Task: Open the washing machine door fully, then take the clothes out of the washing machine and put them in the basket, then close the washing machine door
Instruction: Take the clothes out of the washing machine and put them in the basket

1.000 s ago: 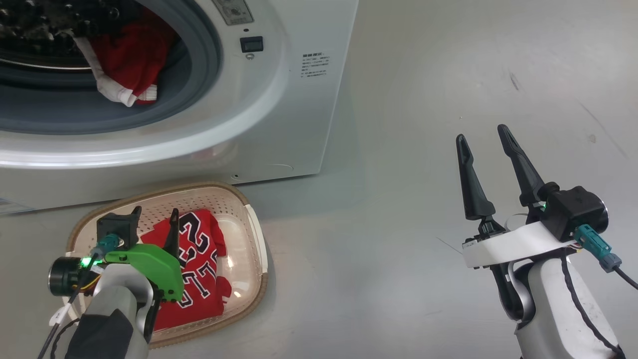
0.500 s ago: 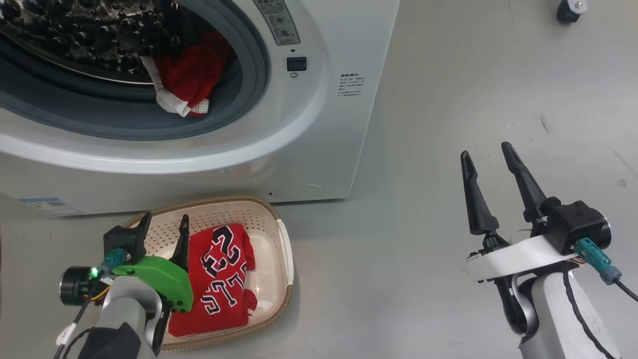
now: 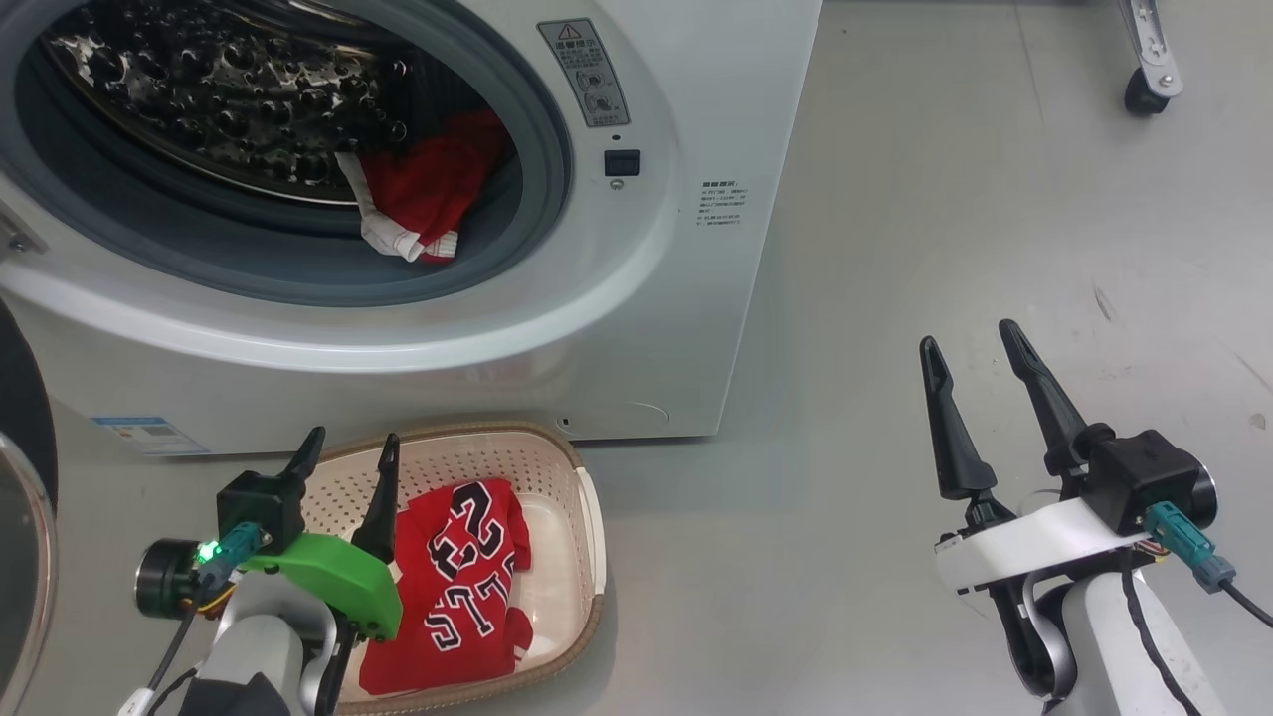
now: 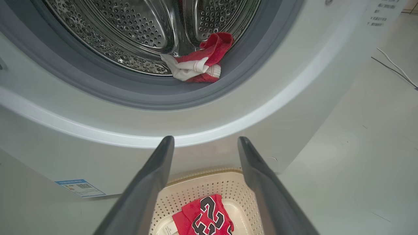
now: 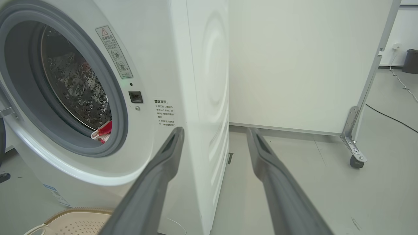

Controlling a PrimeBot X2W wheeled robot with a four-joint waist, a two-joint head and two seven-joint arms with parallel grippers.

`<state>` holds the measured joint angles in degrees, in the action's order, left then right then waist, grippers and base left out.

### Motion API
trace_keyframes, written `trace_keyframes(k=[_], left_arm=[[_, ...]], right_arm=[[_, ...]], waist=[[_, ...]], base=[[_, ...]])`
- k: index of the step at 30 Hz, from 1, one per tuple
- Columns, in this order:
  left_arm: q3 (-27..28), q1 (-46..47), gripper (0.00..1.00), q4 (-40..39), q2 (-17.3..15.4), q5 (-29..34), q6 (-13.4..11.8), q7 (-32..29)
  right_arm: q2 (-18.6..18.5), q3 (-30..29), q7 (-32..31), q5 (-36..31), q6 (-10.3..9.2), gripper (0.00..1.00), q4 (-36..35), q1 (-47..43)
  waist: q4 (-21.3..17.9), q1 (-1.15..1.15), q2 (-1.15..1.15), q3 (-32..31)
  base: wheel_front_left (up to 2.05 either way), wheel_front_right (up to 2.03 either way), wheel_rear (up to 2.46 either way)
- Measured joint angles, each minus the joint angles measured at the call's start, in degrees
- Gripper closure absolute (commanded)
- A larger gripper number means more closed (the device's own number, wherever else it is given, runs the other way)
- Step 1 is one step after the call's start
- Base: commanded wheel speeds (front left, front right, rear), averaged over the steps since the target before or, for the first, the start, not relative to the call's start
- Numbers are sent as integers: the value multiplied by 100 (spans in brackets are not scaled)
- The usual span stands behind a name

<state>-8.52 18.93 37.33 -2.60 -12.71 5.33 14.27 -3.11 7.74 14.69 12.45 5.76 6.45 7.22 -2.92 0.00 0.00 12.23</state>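
Inside the drum [image 4: 137, 29], at its right lip against the grey seal [image 4: 98, 88], one red garment [image 4: 199, 62] with white trim is lying crumpled. A second red jersey [image 3: 467, 577] is lying in the basket [image 3: 477, 459], which is sitting on the floor [image 3: 895, 199] just near of the washer [image 3: 646, 328]. The door [image 3: 18, 418] is standing swung open at the far left, so the unloading step looks to be in hand, roughly half done.

The left claw [image 3: 353, 438] is hovering over the basket's far left part, fingers spread wide and holding nothing, pointing toward the washer. The right claw [image 3: 967, 338] is waiting well off to the right over bare floor, likewise wide and empty.

By my judgement, the next move is calling for the left claw to rise and reach over the seal into the drum. It should close on the bunched cloth without snagging the rubber lip, then carry it down to the basket. Shutting the door is coming last.
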Motion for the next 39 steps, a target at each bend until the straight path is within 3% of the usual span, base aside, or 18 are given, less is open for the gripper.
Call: trace_keyframes(k=[15,39], left_arm=[[285,-615,0,-1379,10,-27,1,1],[417,-1611,0,-2509,19,13,-149,1]], right_arm=[[7,-77,0,0,15,0,0,-212],[31,-122,0,1,22,0,11,-398]], waist=[[102,0,0,-326],[43,0,0,-557]], base=[[0,0,0],[0,0,0]])
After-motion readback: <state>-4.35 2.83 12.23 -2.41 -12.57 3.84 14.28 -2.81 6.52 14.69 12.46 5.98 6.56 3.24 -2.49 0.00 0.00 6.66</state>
